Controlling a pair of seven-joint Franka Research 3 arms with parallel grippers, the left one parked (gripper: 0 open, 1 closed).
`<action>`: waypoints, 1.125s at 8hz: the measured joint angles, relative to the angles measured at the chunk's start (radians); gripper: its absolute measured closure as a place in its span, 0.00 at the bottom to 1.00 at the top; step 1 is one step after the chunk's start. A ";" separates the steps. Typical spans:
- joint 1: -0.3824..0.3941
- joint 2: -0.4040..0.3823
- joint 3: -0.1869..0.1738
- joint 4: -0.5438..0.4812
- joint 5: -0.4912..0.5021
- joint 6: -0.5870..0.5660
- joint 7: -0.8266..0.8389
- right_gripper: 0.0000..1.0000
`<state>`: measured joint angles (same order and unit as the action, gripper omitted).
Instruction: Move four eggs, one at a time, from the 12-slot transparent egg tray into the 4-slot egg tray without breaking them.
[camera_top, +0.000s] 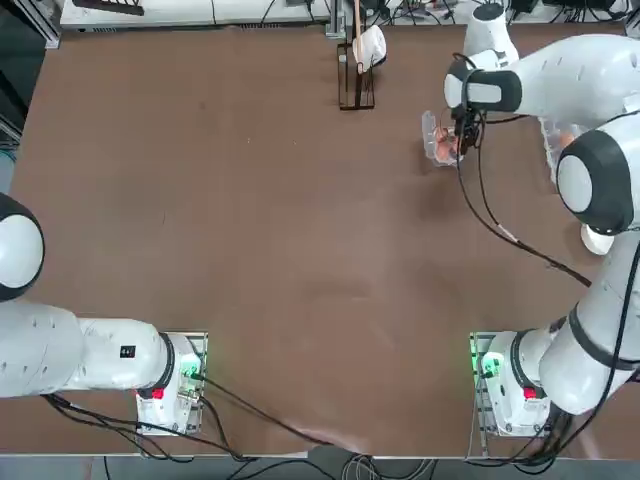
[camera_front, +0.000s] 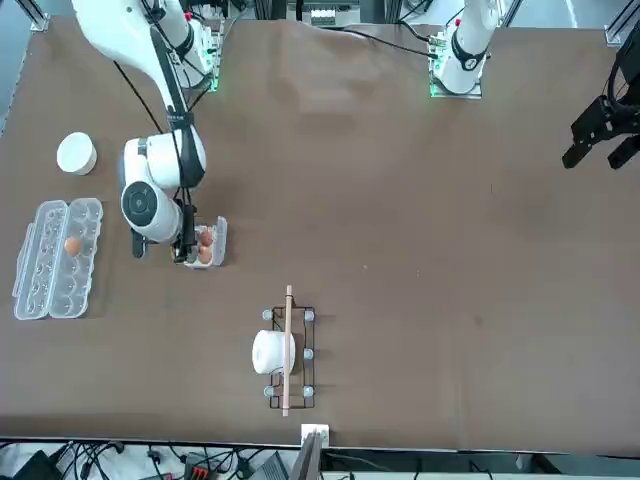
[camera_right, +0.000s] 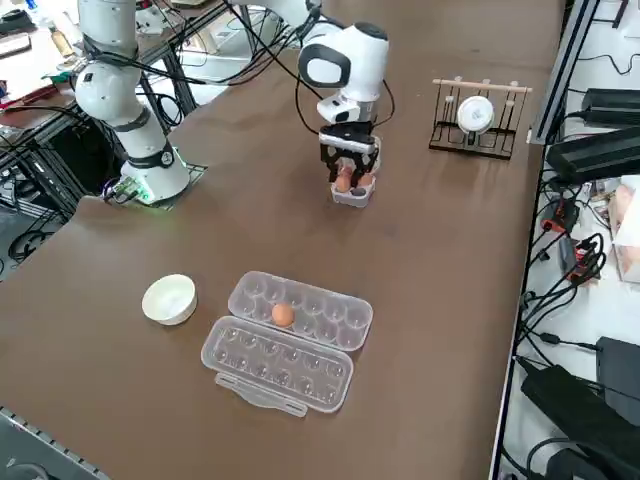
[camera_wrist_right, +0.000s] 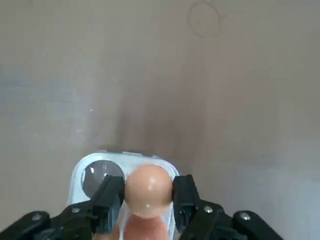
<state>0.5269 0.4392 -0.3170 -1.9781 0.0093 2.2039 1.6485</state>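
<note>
Gripping an egg (camera_wrist_right: 147, 190), right gripper (camera_wrist_right: 148, 196) fingers over 4-slot egg tray (camera_wrist_right: 92, 172), tray mostly hidden beneath

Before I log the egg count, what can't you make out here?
- Small tray: the tool and arm cover it in the top, front and side views, so its egg count is unclear.
- Wrist view: the held egg hides the cups beneath.
- Long tray: mostly behind the arm from overhead.
</note>
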 joint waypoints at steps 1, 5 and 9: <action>0.002 0.000 0.000 -0.001 0.000 0.000 0.002 0.43; 0.004 -0.001 -0.001 -0.002 0.000 0.000 0.015 0.09; 0.002 -0.038 -0.018 0.008 -0.006 -0.034 -0.018 0.00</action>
<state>0.5292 0.4008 -0.3346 -1.9699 0.0036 2.1697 1.6301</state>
